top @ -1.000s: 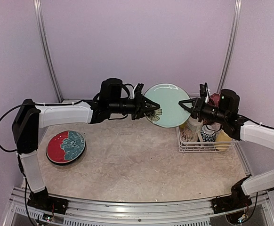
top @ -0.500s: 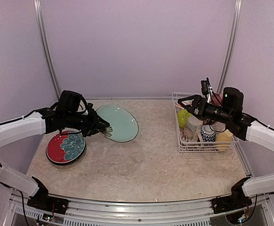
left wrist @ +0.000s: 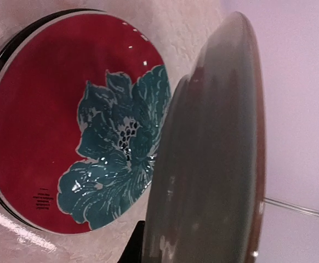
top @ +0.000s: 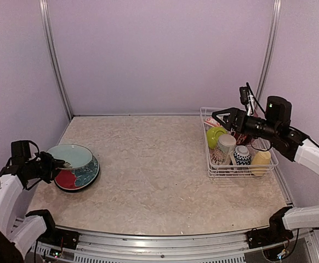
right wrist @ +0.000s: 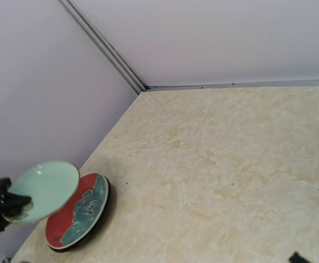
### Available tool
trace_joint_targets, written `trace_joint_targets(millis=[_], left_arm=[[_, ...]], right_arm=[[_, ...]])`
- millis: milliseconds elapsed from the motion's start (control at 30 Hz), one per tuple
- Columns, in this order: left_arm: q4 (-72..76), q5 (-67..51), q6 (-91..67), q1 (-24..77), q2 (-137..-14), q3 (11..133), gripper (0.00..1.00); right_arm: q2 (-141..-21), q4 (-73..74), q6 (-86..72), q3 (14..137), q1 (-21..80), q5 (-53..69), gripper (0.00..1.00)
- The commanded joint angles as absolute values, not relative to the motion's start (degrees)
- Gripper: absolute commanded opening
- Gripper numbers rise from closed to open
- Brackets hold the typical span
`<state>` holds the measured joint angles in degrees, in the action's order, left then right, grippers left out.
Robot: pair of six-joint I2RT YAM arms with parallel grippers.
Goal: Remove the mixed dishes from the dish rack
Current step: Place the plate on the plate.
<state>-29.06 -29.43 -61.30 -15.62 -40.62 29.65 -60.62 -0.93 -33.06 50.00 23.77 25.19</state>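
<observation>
Left gripper [top: 56,164] clamped on rim of pale-green plate [top: 70,155], holding it tilted just over red-and-teal plate [top: 78,175] at left side of table [top: 159,181]; apparently lining up a stack. Right gripper [top: 221,119], jaws wide apart and empty, hovers above dish rack [top: 239,174] at right, likely poised for next pick. Lime-green bowl [top: 214,135], beige patterned mug [top: 224,147], patterned bowl [top: 241,155] and pale-yellow mug [top: 261,161] sit in rack.

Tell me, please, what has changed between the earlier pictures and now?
The right arm opened its jaws, letting go of the pale-green round ceramic plate, and drew back over the white wire dish rack. The left arm, jaws shut on the plate's rim, carried it left and down to hang tilted over the red-and-teal floral plate. That plate and the rack stayed put.
</observation>
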Motion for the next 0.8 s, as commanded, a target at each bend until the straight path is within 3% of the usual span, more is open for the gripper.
trace_joint_targets(millis=[0, 600, 633, 767], left_arm=[[-17.82, -38.87, -62.42, -18.89, -42.33, 26.7, 0.0], [-7.58, -37.05, -60.03, -19.01, -60.64, 24.36, 0.0], [-7.81, -36.67, -60.02, -18.99, -60.65, 24.25, 0.02], [-12.11, -34.4, -59.53, -18.99, -59.74, 24.48, 0.26]], right_arm=[[-59.3, 3.31, -30.31, 52.66, 23.55, 22.98, 1.0], [-58.6, 2.69, -31.29, 51.92, 23.57, 21.76, 1.0], [-58.62, 2.64, -31.21, 51.87, 23.55, 21.69, 1.0], [-59.13, 2.46, -31.04, 51.77, 23.55, 21.62, 1.0]])
